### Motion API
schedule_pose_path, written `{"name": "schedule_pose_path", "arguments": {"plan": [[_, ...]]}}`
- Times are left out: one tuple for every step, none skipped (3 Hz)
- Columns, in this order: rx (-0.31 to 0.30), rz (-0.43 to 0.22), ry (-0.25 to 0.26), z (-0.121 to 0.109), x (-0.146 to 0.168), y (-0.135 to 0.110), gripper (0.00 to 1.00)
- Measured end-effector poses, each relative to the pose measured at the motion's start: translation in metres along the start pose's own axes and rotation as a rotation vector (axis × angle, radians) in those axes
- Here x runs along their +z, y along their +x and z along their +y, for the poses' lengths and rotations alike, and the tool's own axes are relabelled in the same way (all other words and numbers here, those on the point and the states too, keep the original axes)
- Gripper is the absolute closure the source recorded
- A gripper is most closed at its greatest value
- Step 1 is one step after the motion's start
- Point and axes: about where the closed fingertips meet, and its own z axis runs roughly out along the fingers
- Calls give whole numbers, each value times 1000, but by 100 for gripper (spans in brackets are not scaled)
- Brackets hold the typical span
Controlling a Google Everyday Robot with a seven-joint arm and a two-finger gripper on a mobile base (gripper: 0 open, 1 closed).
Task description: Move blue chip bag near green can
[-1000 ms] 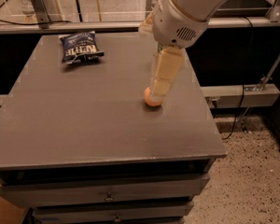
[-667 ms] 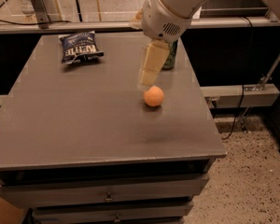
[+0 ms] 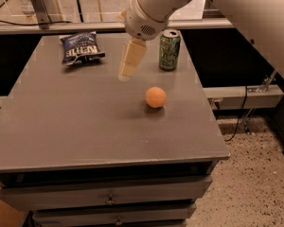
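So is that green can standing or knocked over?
Upright: the green can stands on its base, silver top up. The gripper hovers beside it.

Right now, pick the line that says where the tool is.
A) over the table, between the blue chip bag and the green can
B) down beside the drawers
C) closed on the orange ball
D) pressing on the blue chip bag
A: the tool hangs over the table, with the blue chip bag on one side and the green can on the other, apart from the orange ball.
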Motion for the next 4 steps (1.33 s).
{"name": "schedule_pose_path", "arguments": {"plan": [[36,14,56,-23,27,-13,0],[103,33,86,-46,56,-19,0],[205,31,101,-69,82,-20,0],[279,12,109,-85,99,-29,0]]}}
